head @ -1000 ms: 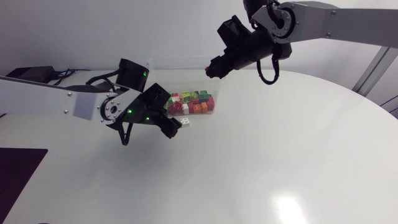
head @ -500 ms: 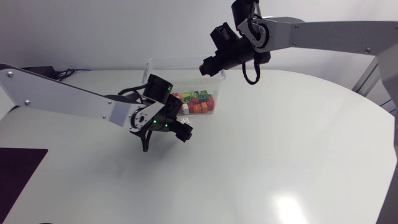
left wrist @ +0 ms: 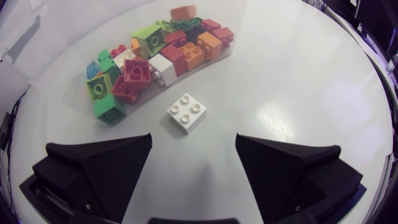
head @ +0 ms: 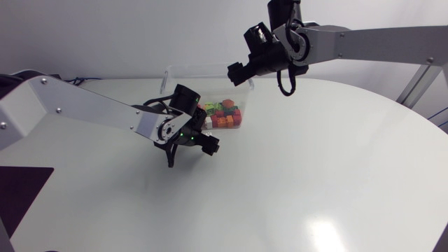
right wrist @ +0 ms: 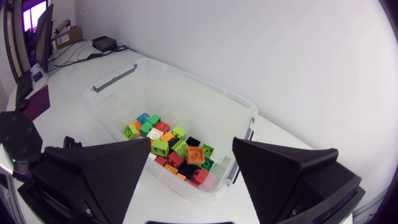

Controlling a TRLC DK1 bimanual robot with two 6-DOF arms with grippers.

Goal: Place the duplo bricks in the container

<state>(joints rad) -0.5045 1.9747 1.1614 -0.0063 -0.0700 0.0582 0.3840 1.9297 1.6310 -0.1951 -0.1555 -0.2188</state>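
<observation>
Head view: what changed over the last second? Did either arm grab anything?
Left gripper moved down toward the white brick. It is open, the brick lies just ahead of its fingers, and nothing is gripped. Right gripper barely shifted, open above the container's rim. Brick and container stayed put.

1. The container (right wrist: 181, 78) sits on the table (head: 315, 154), toward its far side.
2. A heap of duplo bricks (right wrist: 168, 146) lies inside it.
3. One loose brick (left wrist: 187, 112) rests on the table just outside the container, just ahead of the left gripper (left wrist: 193, 137).
4. The right gripper (right wrist: 191, 143) hangs above the container.
</observation>
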